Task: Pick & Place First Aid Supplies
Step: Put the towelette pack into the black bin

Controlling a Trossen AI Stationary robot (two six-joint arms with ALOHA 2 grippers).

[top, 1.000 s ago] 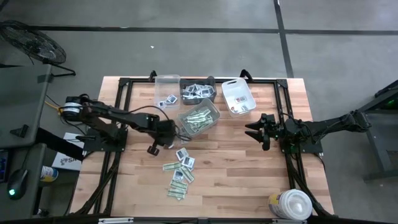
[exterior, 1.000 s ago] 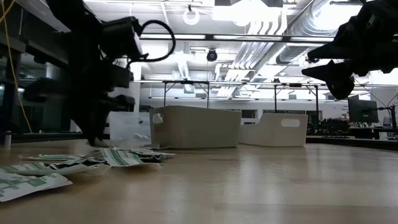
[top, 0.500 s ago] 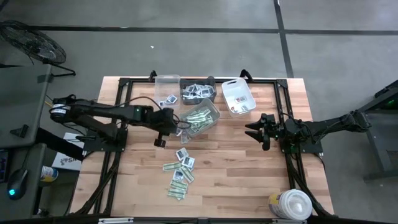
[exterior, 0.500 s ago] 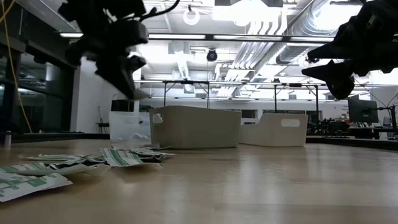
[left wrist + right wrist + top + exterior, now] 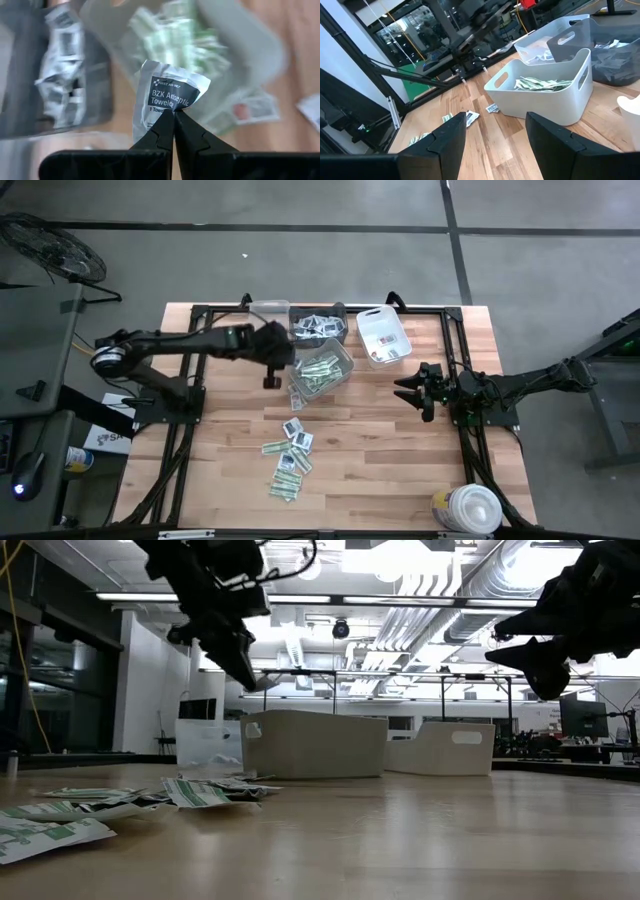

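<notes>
the left gripper (image 5: 173,116) is clenched tight on one lower edge of a white towelette packet (image 5: 167,100) with a dark printed label, and holds it in the air above the bench's far edge, between the clear bin (image 5: 268,313) and the pale bin (image 5: 322,371) of green strips, beside the dark bin (image 5: 319,330). the packet stands upright from the fingertips, long axis in line with the fingers, label facing the wrist camera. it looks feather-light, thin and limp; its top corners crumple, so it would likely flutter or fold, and its slick foil could slip. a pinch at a sealed edge seems safest. loose packets (image 5: 288,460) lie toward the bench's near edge. the right gripper (image 5: 410,392) waits, released and holding nothing, near the right edge.
</notes>
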